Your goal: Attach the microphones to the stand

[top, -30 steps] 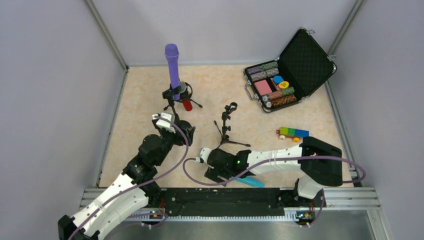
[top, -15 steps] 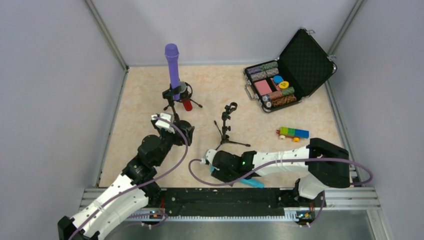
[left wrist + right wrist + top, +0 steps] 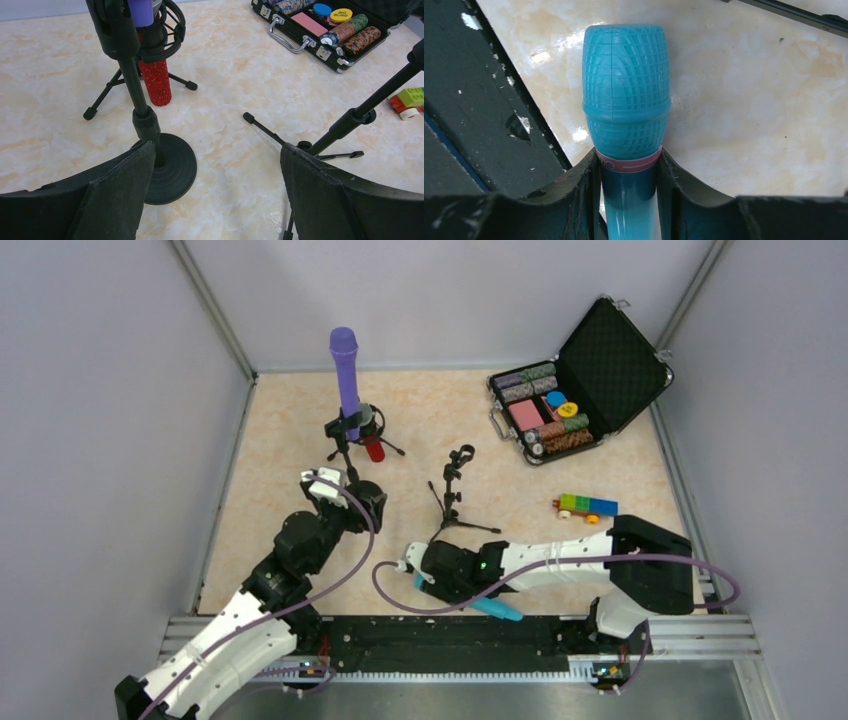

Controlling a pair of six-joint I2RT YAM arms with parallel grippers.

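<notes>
Top view: right tool (image 3: 424,578) has just shut on the blue microphone (image 3: 497,610) — a second ago its jaws were apart around it. The microphone lies low on the worktop (image 3: 290,420), on the near side of the empty stand (image 3: 455,483), toward the arm bases. I can't tell whether it has left the surface. The purple microphone (image 3: 345,370) and red microphone (image 3: 374,450) already sit in holders, beyond and left of the empty stand. The left tool (image 3: 345,495) hasn't moved and hangs just left of that stand.

Left wrist: fingers (image 3: 115,195) wide apart with nothing between them. The empty stand's legs are near its right finger.

Right wrist: fingers (image 3: 579,185) clamped on the handle just below the ribbed head, and the grip looks centred.

Meaning: the pick on the last loose microphone is made. My read is that what remains is to lift it, tip it upright and seat it in the empty stand's clip — a short move.
</notes>
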